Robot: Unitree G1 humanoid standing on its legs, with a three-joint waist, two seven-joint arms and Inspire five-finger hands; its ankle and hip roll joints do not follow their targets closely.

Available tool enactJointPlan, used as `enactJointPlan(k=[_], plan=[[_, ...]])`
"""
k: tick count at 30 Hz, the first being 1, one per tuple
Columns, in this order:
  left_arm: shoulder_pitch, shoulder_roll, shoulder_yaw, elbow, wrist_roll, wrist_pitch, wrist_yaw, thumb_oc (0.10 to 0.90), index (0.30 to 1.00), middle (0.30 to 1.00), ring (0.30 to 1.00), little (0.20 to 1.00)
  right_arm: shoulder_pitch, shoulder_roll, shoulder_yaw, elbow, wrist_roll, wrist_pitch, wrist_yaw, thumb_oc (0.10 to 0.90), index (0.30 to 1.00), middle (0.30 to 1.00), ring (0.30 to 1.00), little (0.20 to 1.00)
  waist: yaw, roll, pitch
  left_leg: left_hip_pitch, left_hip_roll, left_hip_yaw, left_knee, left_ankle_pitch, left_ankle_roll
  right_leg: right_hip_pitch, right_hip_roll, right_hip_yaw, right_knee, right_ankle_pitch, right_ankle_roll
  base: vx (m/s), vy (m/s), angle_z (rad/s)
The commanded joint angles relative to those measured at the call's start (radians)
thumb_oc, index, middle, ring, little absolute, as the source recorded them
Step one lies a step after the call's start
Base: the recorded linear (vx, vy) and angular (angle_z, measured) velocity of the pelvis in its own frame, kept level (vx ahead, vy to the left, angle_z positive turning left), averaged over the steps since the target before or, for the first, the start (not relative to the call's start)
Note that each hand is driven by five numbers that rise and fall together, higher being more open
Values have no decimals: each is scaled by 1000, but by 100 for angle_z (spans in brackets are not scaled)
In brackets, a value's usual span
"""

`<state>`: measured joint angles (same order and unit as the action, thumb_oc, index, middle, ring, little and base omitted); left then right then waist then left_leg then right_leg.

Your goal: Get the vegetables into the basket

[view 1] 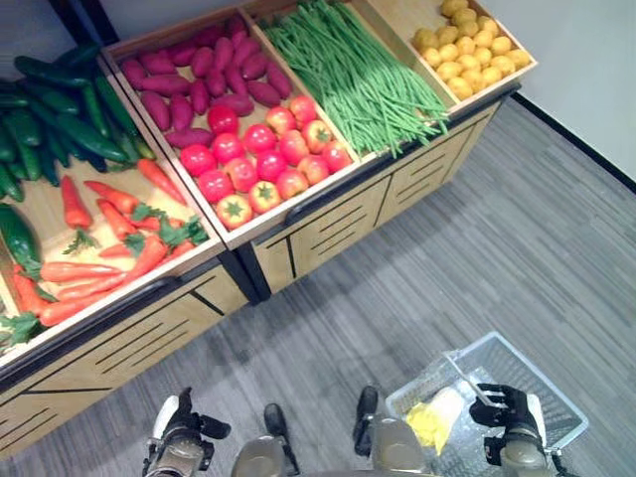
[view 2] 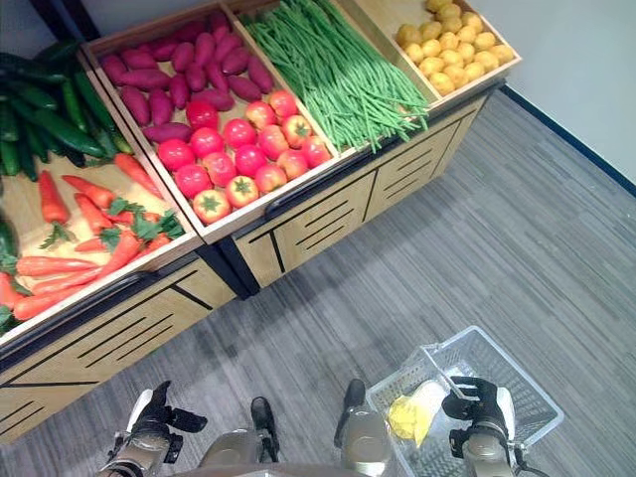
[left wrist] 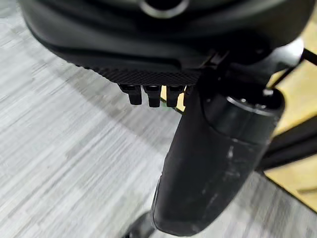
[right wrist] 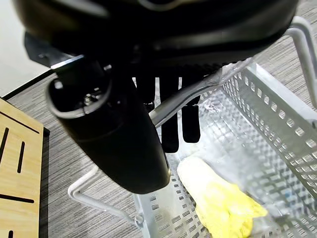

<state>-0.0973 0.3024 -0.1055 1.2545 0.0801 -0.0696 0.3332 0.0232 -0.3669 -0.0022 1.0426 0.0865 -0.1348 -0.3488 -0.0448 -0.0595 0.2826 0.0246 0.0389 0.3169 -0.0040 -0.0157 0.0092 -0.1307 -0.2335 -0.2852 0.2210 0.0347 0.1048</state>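
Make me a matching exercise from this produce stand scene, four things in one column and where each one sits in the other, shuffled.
Things:
1. tomatoes
2. carrots
3. green beans
4. yellow item

Places:
A. inside the basket held by the right hand
B. bin at the robot's left, below the cucumbers
C. same bin as the purple sweet potatoes, nearer the robot
D. bin between the tomatoes and the potatoes

Pairs: 1-C, 2-B, 3-D, 4-A
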Motion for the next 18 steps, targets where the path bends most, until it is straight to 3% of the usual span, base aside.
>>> enactJointPlan(k=[1, 3, 5, 6, 7, 9, 15, 18], plan=[[16, 70, 18, -10, 1, -9, 50, 900, 1000, 1000, 1000, 1000, -33, -8, 31, -53, 6, -35, 0, 400, 300, 300, 300, 300, 30, -42, -9, -6, 27, -56, 36, -36, -18, 39, -33, 124, 104, 132, 112, 96, 190, 23], [10, 81, 10, -30, -17, -31, 57, 900, 1000, 1000, 1000, 1000, -33, -3, 44, -63, 9, -40, -4, 400, 300, 300, 300, 300, 21, -29, -4, 15, 20, -107, 9, -29, -21, -3, 6, 193, 94, 135, 103, 185, 50, 63], [3, 90, 17, -12, -22, -32, 64, 900, 1000, 1000, 1000, 1000, -36, 0, 44, -40, 15, -47, -7, 400, 300, 300, 300, 300, 13, -30, 0, 39, 23, -145, 0, -38, -38, -18, -4, 203, -23, 120, 104, 294, -177, 124], [-1, 95, 39, -7, -56, -43, 69, 900, 1000, 1000, 1000, 1000, -26, 6, 49, -53, 13, -49, -12, 400, 300, 300, 300, 300, 1, -38, 2, 49, 31, -190, 17, -51, -55, -25, 1, 280, -98, 120, 111, 318, -345, 113], [6, 98, 58, -2, -85, -50, 69, 900, 1000, 1000, 1000, 1000, -5, 11, 53, -57, 3, -46, -8, 400, 300, 300, 300, 300, 6, -47, -4, 53, 42, -219, 28, -56, -66, -15, 13, 286, -110, 76, 107, 242, -362, 78], [8, 102, 72, 11, -90, -48, 72, 900, 1000, 1000, 1000, 1000, -7, 12, 55, -32, -1, -40, -8, 400, 300, 300, 300, 300, 13, -54, -10, 55, 56, -228, 21, -46, -78, 5, 24, 271, -130, 70, 97, 88, -278, 96], [25, 86, 155, 34, -155, -55, 126, 900, 1000, 1000, 1000, 1000, -3, -6, 40, 66, -7, -38, -15, 400, 300, 300, 300, 300, 21, -30, -45, 52, 106, -250, -8, 7, -125, 111, 66, 195, -274, 62, 68, 65, -220, 31], [25, 86, 194, 25, -178, -71, 196, 900, 1000, 1000, 1000, 1000, 3, -7, 41, 110, -16, -37, -19, 400, 300, 300, 300, 300, 23, -23, -51, 63, 113, -252, -14, 12, -131, 140, 69, 181, -292, 60, 64, 47, -70, 27]])
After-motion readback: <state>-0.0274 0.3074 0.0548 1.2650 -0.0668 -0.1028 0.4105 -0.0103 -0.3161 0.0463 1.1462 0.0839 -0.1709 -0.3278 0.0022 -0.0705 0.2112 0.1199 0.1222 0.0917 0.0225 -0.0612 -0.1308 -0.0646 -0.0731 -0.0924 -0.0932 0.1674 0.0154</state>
